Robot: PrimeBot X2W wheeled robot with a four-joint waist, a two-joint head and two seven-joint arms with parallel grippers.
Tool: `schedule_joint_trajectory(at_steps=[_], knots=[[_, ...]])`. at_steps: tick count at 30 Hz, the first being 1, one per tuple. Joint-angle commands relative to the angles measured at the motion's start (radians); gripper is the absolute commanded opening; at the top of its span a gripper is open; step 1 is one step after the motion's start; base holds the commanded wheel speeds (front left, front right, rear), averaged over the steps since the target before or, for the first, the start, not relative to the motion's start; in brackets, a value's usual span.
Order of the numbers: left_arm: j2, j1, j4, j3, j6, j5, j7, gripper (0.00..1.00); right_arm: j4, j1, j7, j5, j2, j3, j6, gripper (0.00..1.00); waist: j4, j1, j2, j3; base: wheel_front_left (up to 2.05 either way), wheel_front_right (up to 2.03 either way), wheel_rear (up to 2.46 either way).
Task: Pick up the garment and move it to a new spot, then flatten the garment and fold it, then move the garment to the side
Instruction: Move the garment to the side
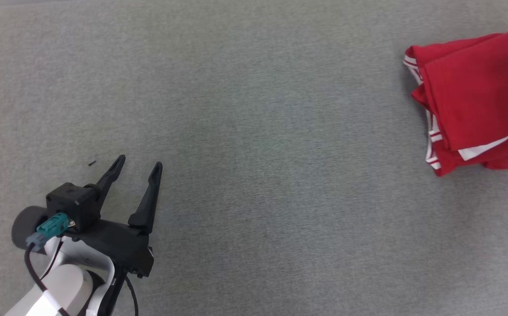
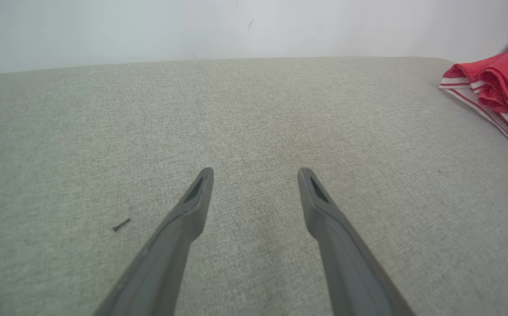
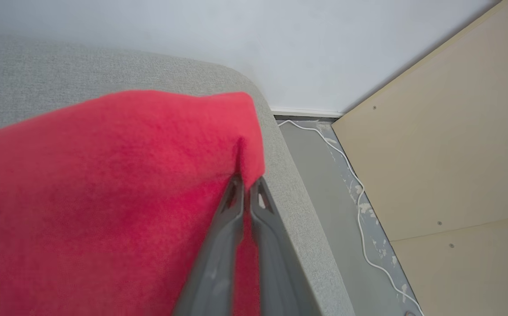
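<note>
Item: garment [image 1: 477,96], red with white-striped trim and a white patch showing under a fold.
Condition of item: folded over on itself in several layers, with the striped hems stacked along its left edge.
Location of item: far right of the desk [image 1: 254,131], running out past the right edge of the head view; in the left wrist view the garment [image 2: 499,79] lies at the far right, by the rounded corner.
Support: desk covered in grey woven cloth, with rounded edges.
Left hand [image 1: 140,161]: near left of the desk, its two dark fingers spread wide with nothing between them; well apart from the garment.
Left hand, own view [image 2: 256,171]: fingers splayed above the bare grey cloth.
Right hand [image 3: 247,180]: fingers pressed together, pinching a fold of the garment [image 3: 104,197] at its edge, close to the right rim of the desk.
Loose matter: small dark speck [image 1: 91,163] on the cloth just left of the left fingertips; it also shows in the left wrist view [image 2: 121,225].
Surroundings: pale wall [image 3: 280,44] beyond the desk; grey floor [image 3: 324,175] to the right with a white cable [image 3: 359,206] trailing across it; beige panel [image 3: 447,153] beside the cable.
</note>
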Motion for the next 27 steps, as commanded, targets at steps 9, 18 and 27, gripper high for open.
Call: schedule_joint_trajectory(at_steps=[9, 18, 27], knots=[[-0.004, -0.031, 0.001, -0.009, -0.003, 0.014, -0.005, 1.0, 0.049, 0.034, -0.091, -0.119, -0.041, -0.09, -0.001, 0.08, 0.072, -0.0001, -0.0001, 0.044, 0.0, 0.0, 0.0], [-0.011, -0.025, 0.012, -0.014, 0.004, 0.009, -0.011, 1.0, 0.015, 0.077, -0.094, -0.147, -0.018, -0.166, -0.001, 1.0, 0.07, -0.0001, -0.0001, 0.03, 0.0, 0.0, 0.0], [-0.017, -0.006, 0.026, -0.024, -0.004, 0.002, -0.025, 1.0, 0.019, 0.09, -0.244, -0.15, 0.021, -0.148, -0.001, 1.0, 0.054, -0.0001, -0.0001, -0.033, 0.0, 0.0, 0.0]])
